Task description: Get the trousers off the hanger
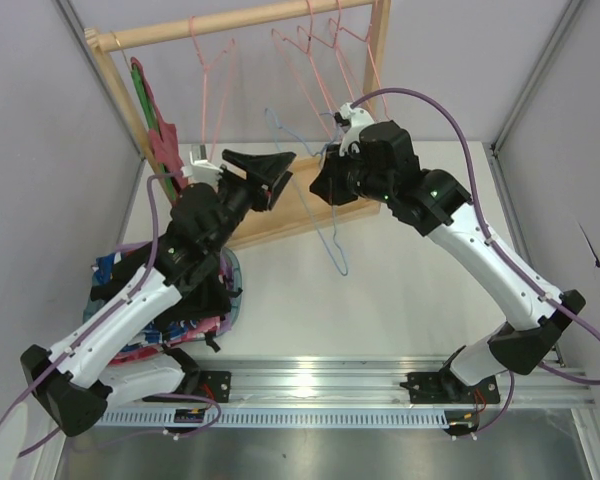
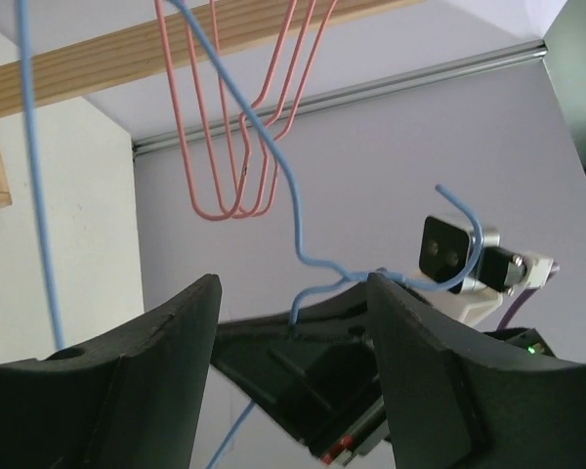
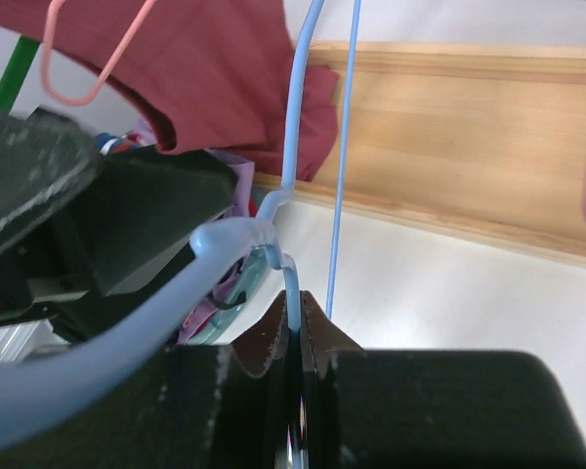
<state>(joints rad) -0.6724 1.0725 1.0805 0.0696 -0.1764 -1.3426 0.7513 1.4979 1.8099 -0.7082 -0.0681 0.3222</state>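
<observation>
As the right gripper (image 3: 298,337) is clamped tight on its wire | the hanger (image 3: 295,147) hangs in the air before the wooden rack (image 1: 280,222) | left gripper (image 2: 293,285) gapes wide, holding nothing, hanger's neck showing between its 2 fingers (image 2: 420,362)

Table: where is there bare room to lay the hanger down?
Free: bare tabletop between the rack base and the front rail, centre to right. Crowded: the left side, where a clothes pile lies, and the back, taken by the rack.
</observation>
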